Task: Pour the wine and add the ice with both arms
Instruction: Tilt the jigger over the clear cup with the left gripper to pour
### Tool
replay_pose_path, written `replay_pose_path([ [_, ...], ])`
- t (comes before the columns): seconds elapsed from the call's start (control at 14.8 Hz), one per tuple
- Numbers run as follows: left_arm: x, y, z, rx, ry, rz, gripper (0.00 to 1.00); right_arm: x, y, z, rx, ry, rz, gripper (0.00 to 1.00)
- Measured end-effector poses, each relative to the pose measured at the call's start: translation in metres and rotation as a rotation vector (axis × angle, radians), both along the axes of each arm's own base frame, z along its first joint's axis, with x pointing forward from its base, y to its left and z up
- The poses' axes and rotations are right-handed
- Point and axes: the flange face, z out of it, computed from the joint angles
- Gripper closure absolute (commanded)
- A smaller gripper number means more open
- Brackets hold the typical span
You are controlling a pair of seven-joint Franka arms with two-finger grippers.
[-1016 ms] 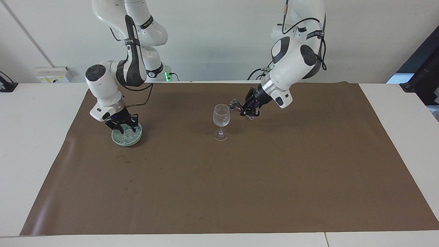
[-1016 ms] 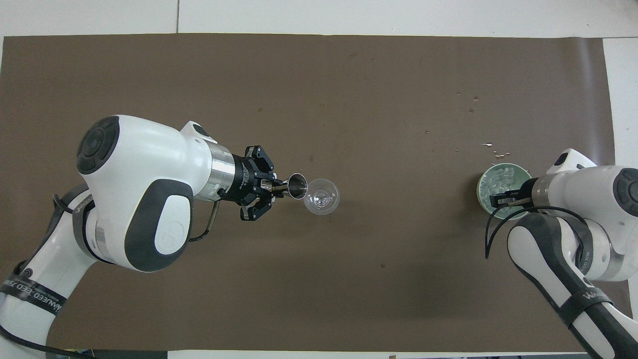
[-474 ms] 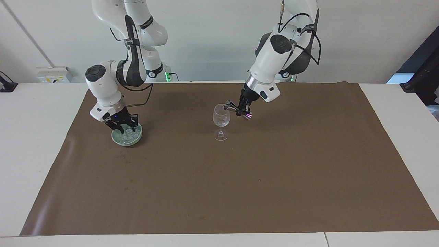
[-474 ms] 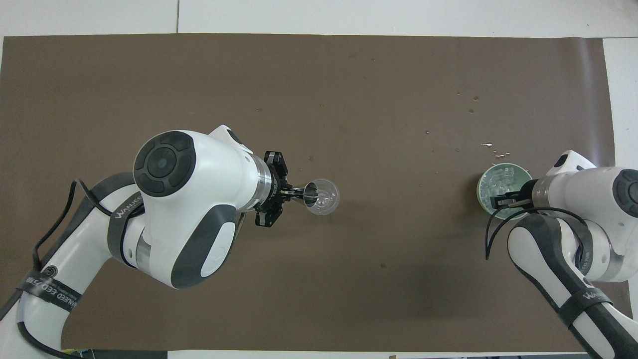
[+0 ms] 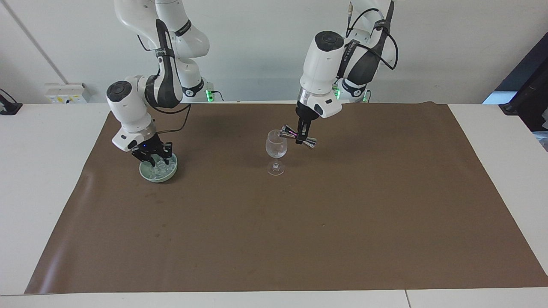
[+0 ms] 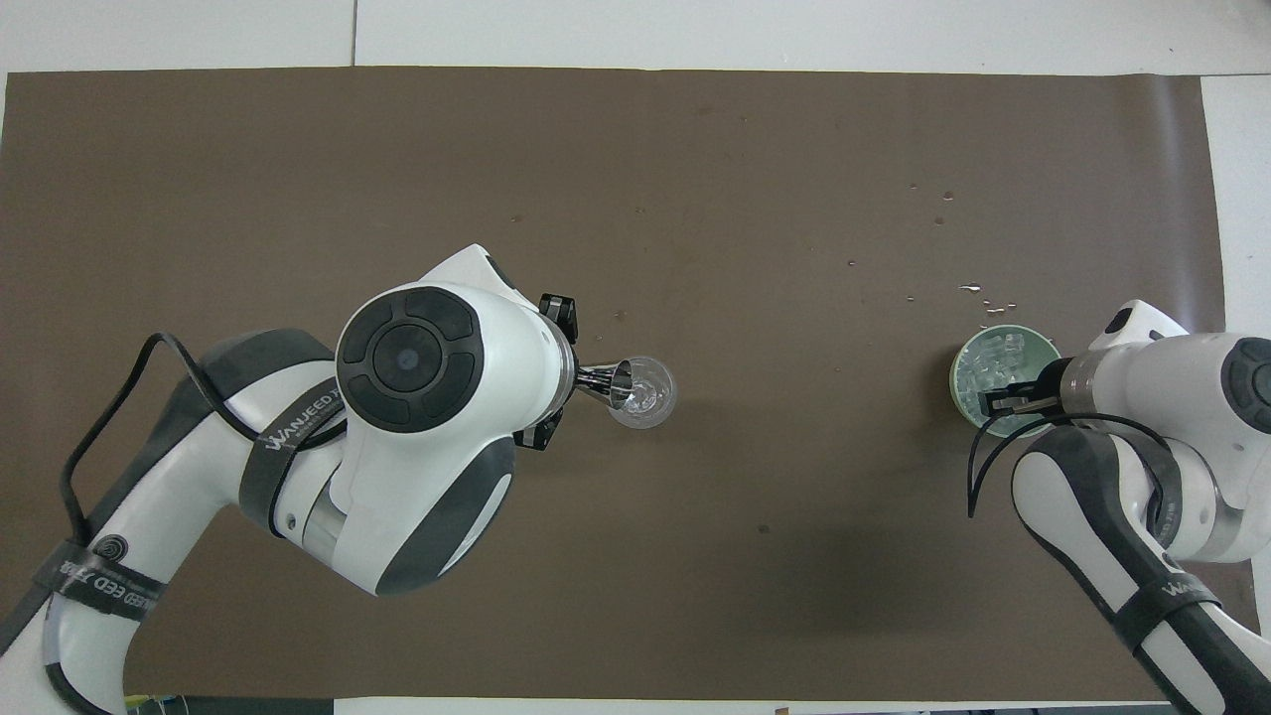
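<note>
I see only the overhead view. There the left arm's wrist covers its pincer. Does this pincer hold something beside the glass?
Observer: Yes. The left pincer points straight down and grips a metal jigger at its waist.
Operator: Is the jigger upright?
Observer: No, it lies nearly on its side, with one end at the rim of the wine glass.
Operator: Is the right pincer above the bowl or inside it?
Observer: Inside. The right pincer is down in the green bowl, at the ice.
</note>
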Motion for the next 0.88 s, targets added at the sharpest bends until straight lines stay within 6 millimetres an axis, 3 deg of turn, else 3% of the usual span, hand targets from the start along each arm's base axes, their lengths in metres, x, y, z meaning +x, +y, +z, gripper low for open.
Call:
replay_pose_path([
  [0.27,-0.013,-0.019,0.001,0.096,-0.080,-0.006,1.00,0.000,-0.001,0.000,0.000,0.001,-0.002,0.60],
  [0.47,-0.018,-0.023,0.001,0.157,-0.138,0.001,1.00,0.000,-0.001,0.000,0.000,0.000,-0.002,0.61],
  [0.88,-0.036,-0.039,0.002,0.263,-0.210,-0.026,1.00,0.000,-0.001,0.000,0.000,0.000,-0.002,0.78],
])
